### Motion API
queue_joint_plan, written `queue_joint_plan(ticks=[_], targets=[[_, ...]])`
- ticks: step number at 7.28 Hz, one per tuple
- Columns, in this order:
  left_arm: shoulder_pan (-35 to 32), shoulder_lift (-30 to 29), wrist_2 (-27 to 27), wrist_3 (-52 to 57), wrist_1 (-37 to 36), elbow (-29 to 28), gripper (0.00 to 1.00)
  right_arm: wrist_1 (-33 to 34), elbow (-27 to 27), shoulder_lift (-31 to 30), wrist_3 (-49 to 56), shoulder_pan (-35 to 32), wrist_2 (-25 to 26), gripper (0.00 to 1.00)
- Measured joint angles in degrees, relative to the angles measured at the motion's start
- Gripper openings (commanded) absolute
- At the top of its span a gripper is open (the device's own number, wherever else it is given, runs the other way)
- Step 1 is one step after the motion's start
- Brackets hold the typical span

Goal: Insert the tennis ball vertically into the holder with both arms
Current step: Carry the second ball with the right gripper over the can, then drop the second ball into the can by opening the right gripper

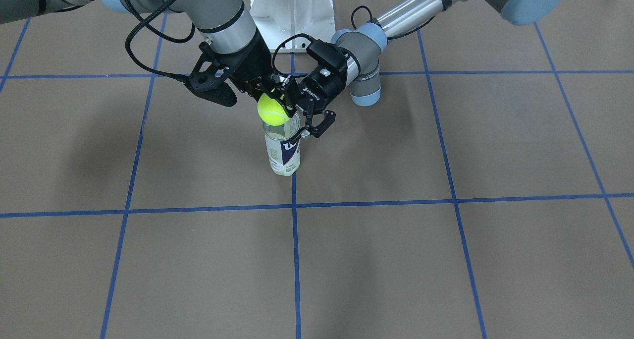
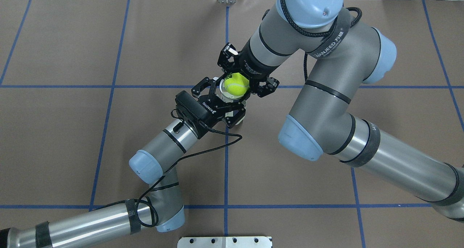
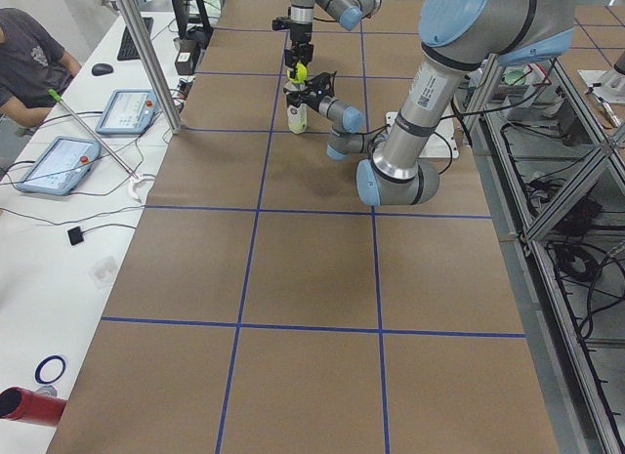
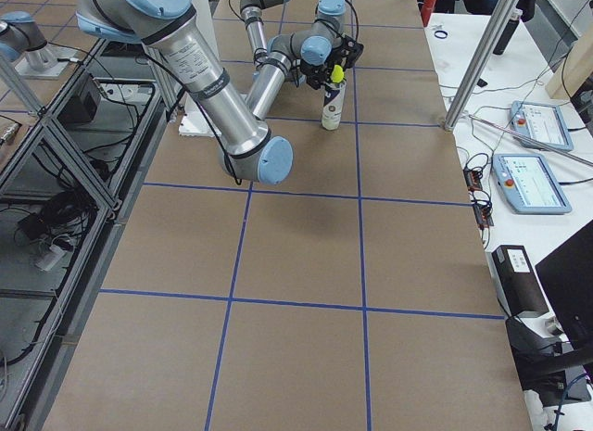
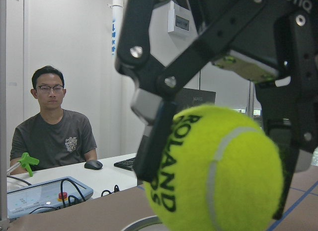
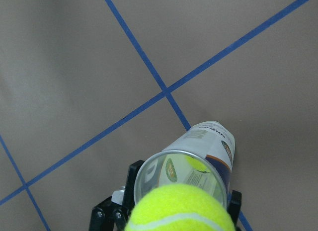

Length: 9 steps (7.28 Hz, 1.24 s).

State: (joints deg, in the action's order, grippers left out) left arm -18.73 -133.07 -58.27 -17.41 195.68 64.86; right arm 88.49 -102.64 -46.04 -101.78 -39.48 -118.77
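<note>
While one tennis ball (image 2: 236,85) sits above one holder (image 1: 283,150), two grippers attend.
Right gripper (image 1: 273,93) clamps the ball; left gripper (image 2: 222,104) apparently grips the holder.

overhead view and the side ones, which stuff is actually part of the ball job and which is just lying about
Part of the job:
tennis ball, held in the right gripper over the can's mouth
holder, upright, with the left gripper around it

Lying about:
two tablets on the side bench
mouse
red cylinder
roll of blue tape
</note>
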Motion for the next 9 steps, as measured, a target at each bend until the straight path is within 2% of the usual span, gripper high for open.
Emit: queue_joint_plan(ticks=[1, 2, 7, 9], targets=[[0.0, 0.0, 0.0, -0.01, 0.0, 0.0, 0.87, -0.04, 0.28, 0.11, 0.06, 0.01, -0.01, 0.65], [0.0, 0.0, 0.0, -0.03, 0.03, 0.0, 0.87, -0.06, 0.74, 0.46, 0.06, 0.01, 0.01, 0.98], [0.0, 0.09, 0.0, 0.01, 0.04, 0.0, 0.87, -0.07, 1.94, 1.52, 0.43, 0.0, -0.22, 0.99], [0.0, 0.07, 0.0, 0.01, 0.01, 0.06, 0.95, -0.02, 1.48, 1.31, 0.54, -1.17, -1.21, 0.99]])
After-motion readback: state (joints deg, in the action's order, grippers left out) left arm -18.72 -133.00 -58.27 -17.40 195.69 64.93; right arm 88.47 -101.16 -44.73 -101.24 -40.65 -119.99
